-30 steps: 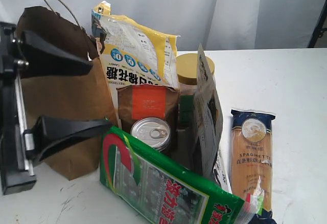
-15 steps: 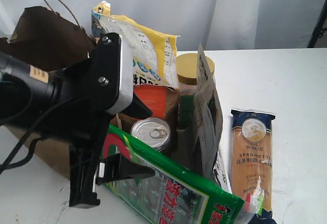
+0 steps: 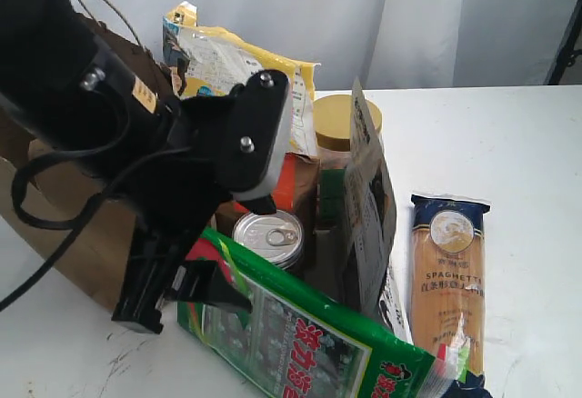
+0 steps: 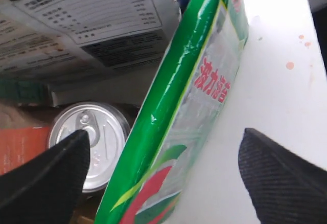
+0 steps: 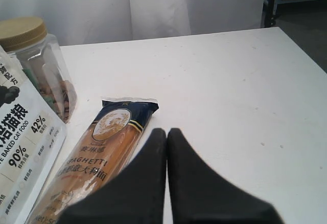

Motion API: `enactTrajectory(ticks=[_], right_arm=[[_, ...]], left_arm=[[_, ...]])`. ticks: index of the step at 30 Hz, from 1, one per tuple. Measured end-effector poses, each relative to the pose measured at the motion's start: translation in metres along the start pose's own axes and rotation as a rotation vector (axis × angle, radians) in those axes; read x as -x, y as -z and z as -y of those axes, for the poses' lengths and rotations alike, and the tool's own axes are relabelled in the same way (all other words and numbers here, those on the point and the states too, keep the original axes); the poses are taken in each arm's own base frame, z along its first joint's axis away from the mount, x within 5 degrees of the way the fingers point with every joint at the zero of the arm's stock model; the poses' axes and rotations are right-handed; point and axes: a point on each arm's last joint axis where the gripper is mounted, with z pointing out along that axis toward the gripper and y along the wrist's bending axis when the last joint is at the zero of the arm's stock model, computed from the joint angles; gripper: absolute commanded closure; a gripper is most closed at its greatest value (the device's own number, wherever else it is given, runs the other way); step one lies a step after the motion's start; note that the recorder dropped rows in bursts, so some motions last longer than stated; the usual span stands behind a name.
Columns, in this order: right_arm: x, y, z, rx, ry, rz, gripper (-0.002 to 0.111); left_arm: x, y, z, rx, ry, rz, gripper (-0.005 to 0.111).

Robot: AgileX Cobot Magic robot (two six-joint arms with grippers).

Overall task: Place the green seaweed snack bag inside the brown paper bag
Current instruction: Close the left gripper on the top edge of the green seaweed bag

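The left gripper, jaws wide and empty, straddled the green seaweed snack bag, apparently to grip it; the right gripper sat closed, empty.

Place: looked like a staged lab test bench
Backdrop: plain white curtain hung behind
Surface: scuffed white table
Props: spaghetti packet, tin can, lidded jar set out
Edge: dark shelving showed beside the curtain

Glossy green plastic on the snack bag, shiny bare metal on the can, matt creased paper bag, smooth white worktop.
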Motion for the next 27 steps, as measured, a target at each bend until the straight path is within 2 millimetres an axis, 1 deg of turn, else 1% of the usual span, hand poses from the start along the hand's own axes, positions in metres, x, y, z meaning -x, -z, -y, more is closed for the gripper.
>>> enactTrajectory(ticks=[5, 11, 15, 19, 24, 27], right_arm=[[0.0, 0.0, 0.0, 0.0, 0.0, 0.0, 0.108], [0.0, 0.0, 0.0, 0.0, 0.0, 0.0, 0.108], [0.0, 0.0, 0.0, 0.0, 0.0, 0.0, 0.108], [0.0, 0.0, 0.0, 0.0, 0.0, 0.0, 0.108], [0.0, 0.0, 0.0, 0.0, 0.0, 0.0, 0.108], [0.0, 0.0, 0.0, 0.0, 0.0, 0.0, 0.108]], left_arm=[[0.008, -0.015, 0.005, -0.04, -0.09, -0.036, 0.032], [0.007, -0.032, 0.001, -0.076, -0.107, -0.056, 0.032], [0.008, -0.033, -0.001, -0.058, -0.11, -0.046, 0.032], [0.014, -0.033, -0.006, -0.054, -0.128, -0.036, 0.032], [0.026, -0.051, -0.01, -0.087, -0.189, -0.042, 0.032], [0.027, -0.061, -0.012, -0.115, -0.193, -0.054, 0.032]])
